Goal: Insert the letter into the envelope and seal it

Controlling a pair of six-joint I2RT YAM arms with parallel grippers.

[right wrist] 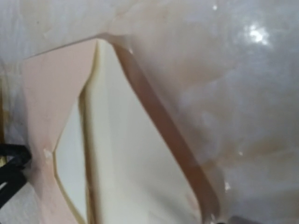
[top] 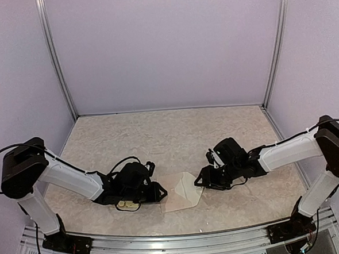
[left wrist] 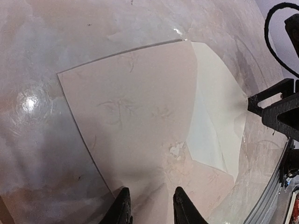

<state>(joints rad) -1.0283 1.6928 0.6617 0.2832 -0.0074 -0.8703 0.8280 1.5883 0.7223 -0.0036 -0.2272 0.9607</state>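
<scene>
The envelope (top: 179, 195) lies flat on the table (top: 158, 133) near its front edge, between the 2 arms, likely so that 1 can pin it while the other works the flap (left wrist: 215, 116). The left gripper (left wrist: 151, 192) sits low over the envelope's left edge, its 2 fingers (left wrist: 122, 205) a narrow gap apart with paper showing between them. This looks more like a hold-down than a grip. The right gripper (top: 203, 181) sits just beside the flap, and I cannot tell whether its jaws are wide or closed. The flap lies folded out, paler side up, with its tip pointing at the right gripper. The envelope's long axis seems to follow the fold, roughly near-to-far. The letter is not plainly visible, but faint flourishes showing through the envelope's face suggest it is inside, not yet sealed.
</scene>
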